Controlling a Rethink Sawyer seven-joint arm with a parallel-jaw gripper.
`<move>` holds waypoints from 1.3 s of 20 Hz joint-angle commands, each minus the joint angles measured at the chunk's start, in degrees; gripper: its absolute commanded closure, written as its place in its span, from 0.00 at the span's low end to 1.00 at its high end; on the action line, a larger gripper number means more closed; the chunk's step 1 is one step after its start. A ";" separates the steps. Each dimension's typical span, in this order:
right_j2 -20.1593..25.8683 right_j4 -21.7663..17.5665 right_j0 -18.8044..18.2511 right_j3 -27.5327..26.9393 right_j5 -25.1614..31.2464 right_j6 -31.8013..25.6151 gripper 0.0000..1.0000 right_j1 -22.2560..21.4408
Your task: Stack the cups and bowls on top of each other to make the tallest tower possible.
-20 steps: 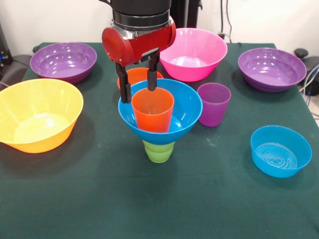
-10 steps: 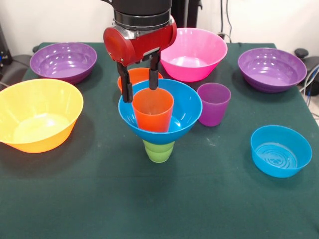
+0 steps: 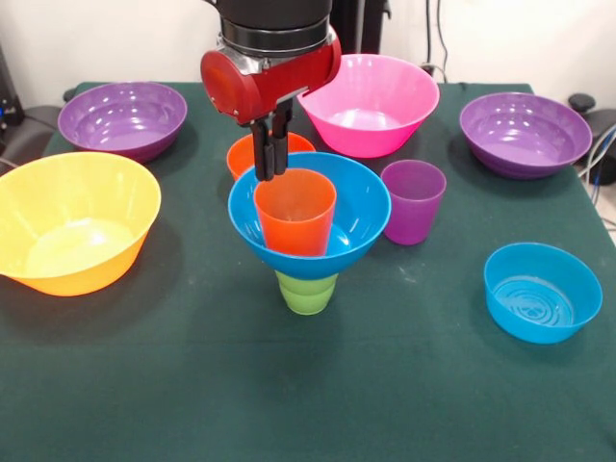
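Observation:
A green cup (image 3: 307,292) stands mid-table with the medium blue bowl (image 3: 361,207) on it and an orange cup (image 3: 295,217) upright inside that bowl. My gripper (image 3: 270,173) hangs just above the back left of this tower, shut, fingers pressed together. Its tips sit at the orange cup's back rim, in front of the small orange bowl (image 3: 241,154). I cannot see anything pinched between them. The purple cup (image 3: 412,200) stands right of the tower.
A large yellow-orange bowl (image 3: 67,274) sits at the left and a pink bowl (image 3: 385,96) behind the tower. Purple bowls are at the far left (image 3: 122,117) and far right (image 3: 525,133). A small blue bowl (image 3: 542,292) is at the near right.
The two fingers, spread wide apart before, have closed together. The gripper body stayed in nearly the same place. The tower has not moved.

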 commanded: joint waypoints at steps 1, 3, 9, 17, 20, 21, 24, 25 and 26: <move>1.74 -1.15 1.34 3.51 5.67 -10.00 1.00 1.44; 1.77 -1.24 1.36 3.53 5.68 -10.01 1.00 1.41; 1.64 -1.21 1.34 3.98 5.00 -9.10 1.00 1.25; 1.56 -1.60 0.99 5.27 3.81 -9.13 1.00 2.81; 1.35 -1.91 1.10 5.15 3.59 -8.95 1.00 3.28; 1.33 -1.99 1.12 5.20 3.47 -8.91 1.00 3.31; 1.28 -2.21 1.15 5.20 3.24 -8.93 1.00 3.52; 1.24 -2.30 1.14 5.25 3.13 -8.91 1.00 3.56; 1.20 -2.39 1.13 5.30 3.02 -8.89 1.00 3.60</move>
